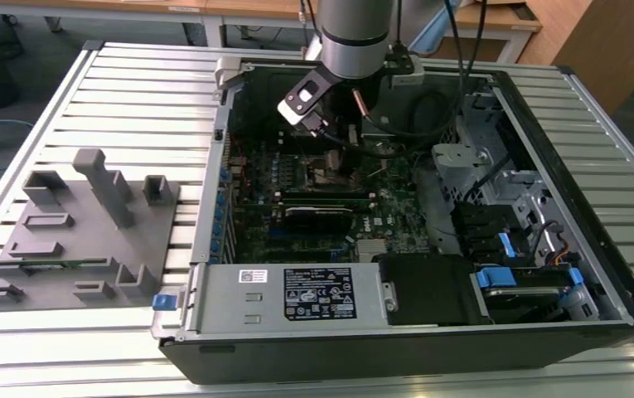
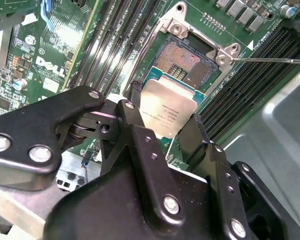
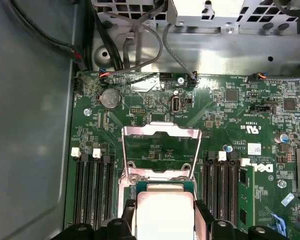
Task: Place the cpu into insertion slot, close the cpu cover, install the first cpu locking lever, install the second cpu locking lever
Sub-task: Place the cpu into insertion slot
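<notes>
Tool (image 2: 165,119) is clamped on the cpu (image 2: 166,106): one black finger (image 2: 134,107) on one edge, the other on the opposite edge, closed only as far as the chip's width. Both wrist views show this pinch. The cpu's metal lid faces up.

The cpu hangs over the near edge of the insertion slot (image 2: 184,60) and partly overlaps it. Can't tell whether it touches. Most of the slot's gold contact field is bare, so the chip isn't seated.

The cpu cover (image 3: 187,132) is swung open and stands up off the slot on the far side from the tool. Green motherboard (image 3: 230,115) shows through its window. A thin metal locking lever (image 2: 270,60) sticks out free from a slot corner, not latched. Black memory slots (image 3: 92,190) flank the slot on both sides.

In the exterior view the arm (image 1: 352,33) reaches down into the open computer case (image 1: 405,356), which lies on the slatted table (image 1: 128,99). A grey parts fixture (image 1: 84,240) sits beside the case, on the exterior view's left.
</notes>
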